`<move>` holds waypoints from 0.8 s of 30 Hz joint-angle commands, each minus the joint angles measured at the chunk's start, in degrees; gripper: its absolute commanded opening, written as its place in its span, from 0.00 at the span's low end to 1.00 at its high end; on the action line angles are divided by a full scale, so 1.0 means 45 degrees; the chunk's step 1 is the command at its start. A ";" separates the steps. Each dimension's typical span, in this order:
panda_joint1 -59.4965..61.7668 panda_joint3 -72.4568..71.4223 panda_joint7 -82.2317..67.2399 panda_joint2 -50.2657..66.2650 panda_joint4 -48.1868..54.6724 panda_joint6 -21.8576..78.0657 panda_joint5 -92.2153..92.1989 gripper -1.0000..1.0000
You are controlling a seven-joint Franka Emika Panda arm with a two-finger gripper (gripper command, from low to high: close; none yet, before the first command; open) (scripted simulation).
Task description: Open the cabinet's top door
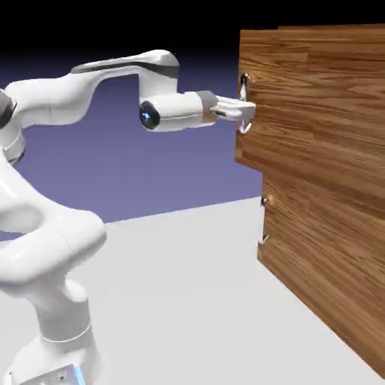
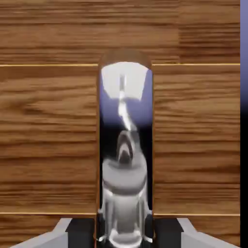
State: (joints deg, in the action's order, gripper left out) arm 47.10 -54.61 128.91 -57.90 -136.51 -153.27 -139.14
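The wood-grain cabinet point(image 1: 323, 241) stands at the exterior view's right. Its top door point(image 1: 316, 98) juts out a little past the lower panel, so it stands slightly ajar. My gripper point(image 1: 247, 111) reaches level from the left and is shut on the top door's silver bar handle point(image 1: 244, 80) near the panel's left edge. In the hand view the shiny handle point(image 2: 125, 145) runs up the middle, large, between my grey fingertips point(image 2: 80, 232), with the door's planks point(image 2: 48, 121) filling the picture behind it.
The lower door point(image 1: 323, 263) carries its own small silver handle point(image 1: 265, 219) below my hand. The white table point(image 1: 188, 286) stretches under the arm. A thin blue-violet strip point(image 2: 244, 48) shows past the door's edge in the hand view.
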 commanded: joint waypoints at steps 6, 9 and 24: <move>-0.2596 0.2723 0.0254 -0.0973 -0.2591 0.1949 0.1877 0.00; -0.3582 0.4108 0.0484 -0.1604 -0.3689 0.2908 0.3060 0.00; -0.5138 1.1030 0.1512 -0.4176 -0.6557 0.7749 0.9920 0.00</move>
State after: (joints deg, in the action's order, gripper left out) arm 23.98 -4.97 135.72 -76.69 -166.01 -118.46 -94.50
